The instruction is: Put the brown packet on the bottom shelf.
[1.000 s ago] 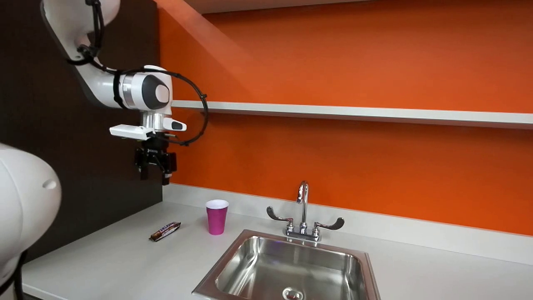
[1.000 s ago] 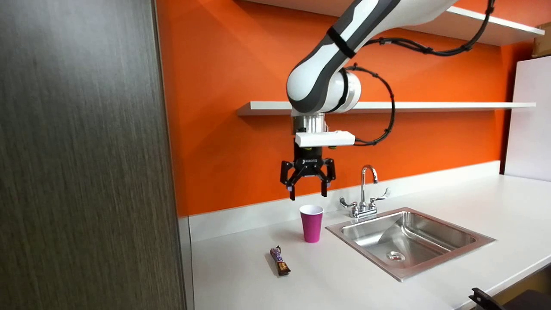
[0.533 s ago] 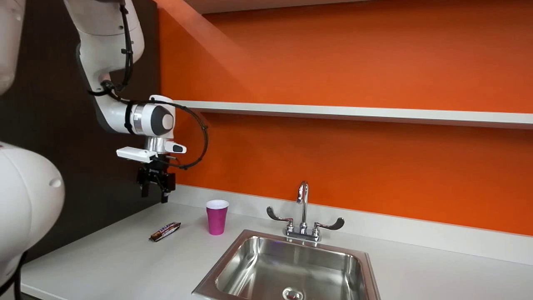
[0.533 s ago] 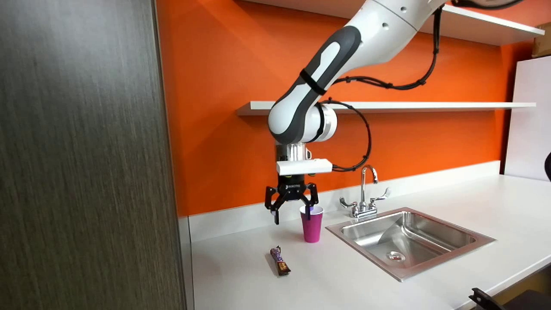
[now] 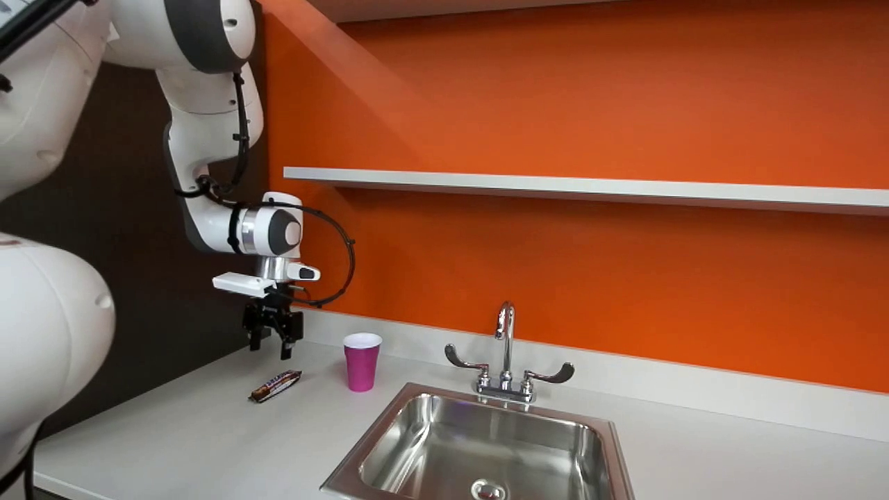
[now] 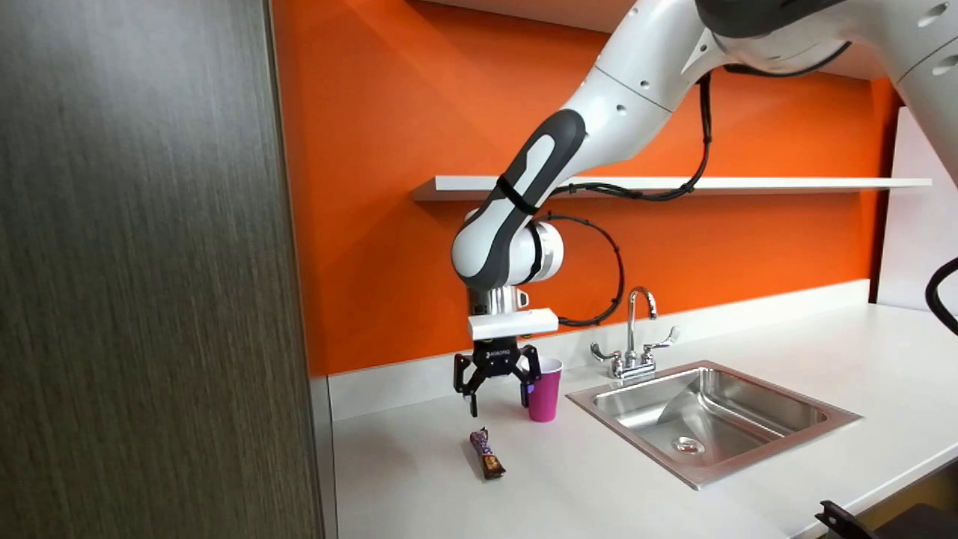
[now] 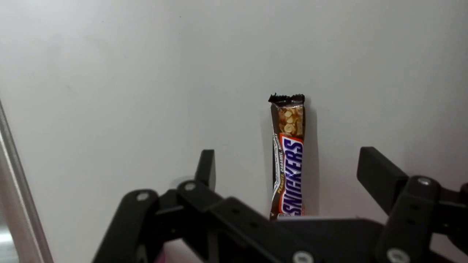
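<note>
The brown packet, a Snickers bar (image 5: 276, 386) (image 6: 487, 454), lies flat on the light grey countertop (image 5: 201, 444). In the wrist view the packet (image 7: 291, 160) lies lengthwise between the two fingers, touching neither; its lower end is hidden by the gripper. My gripper (image 5: 271, 349) (image 6: 499, 409) points down, open and empty, above and slightly behind the packet. It also shows in the wrist view (image 7: 287, 151), its fingers wide apart. The bottom shelf (image 5: 555, 185) (image 6: 748, 183) is a long pale ledge on the orange wall, well above the gripper. Nothing is visible on it.
A pink cup (image 5: 361, 368) (image 6: 545, 397) stands close beside the gripper, partly behind a finger in an exterior view. A steel sink (image 5: 371, 434) (image 6: 629, 432) with a faucet (image 5: 508, 347) lies beyond the cup. A dark panel (image 6: 150, 299) bounds the counter's other side.
My gripper has come down from well above the counter to a little above the packet, staying open. The packet and the cup have not moved.
</note>
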### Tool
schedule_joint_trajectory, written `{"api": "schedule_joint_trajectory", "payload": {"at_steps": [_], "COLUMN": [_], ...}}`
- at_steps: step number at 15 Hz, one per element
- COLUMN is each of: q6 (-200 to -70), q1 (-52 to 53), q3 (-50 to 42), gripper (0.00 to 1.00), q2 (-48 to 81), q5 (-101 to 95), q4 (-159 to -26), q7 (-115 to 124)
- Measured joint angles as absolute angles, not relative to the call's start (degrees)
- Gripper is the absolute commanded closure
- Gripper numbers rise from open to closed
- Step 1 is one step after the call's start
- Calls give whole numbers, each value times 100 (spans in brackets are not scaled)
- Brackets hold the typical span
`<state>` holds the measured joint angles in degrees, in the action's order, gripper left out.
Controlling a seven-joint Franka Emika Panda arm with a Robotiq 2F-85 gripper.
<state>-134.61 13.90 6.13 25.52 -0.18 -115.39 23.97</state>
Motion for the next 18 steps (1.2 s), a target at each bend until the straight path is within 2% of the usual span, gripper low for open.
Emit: {"api": "schedule_joint_trajectory", "payload": {"at_steps": [18], "q6": [-13735], "q1": [1798], "q3": [287], "gripper": [0], "q2": [3592], "q5": [-18], "q4": [-10919], "q7": [2429]}}
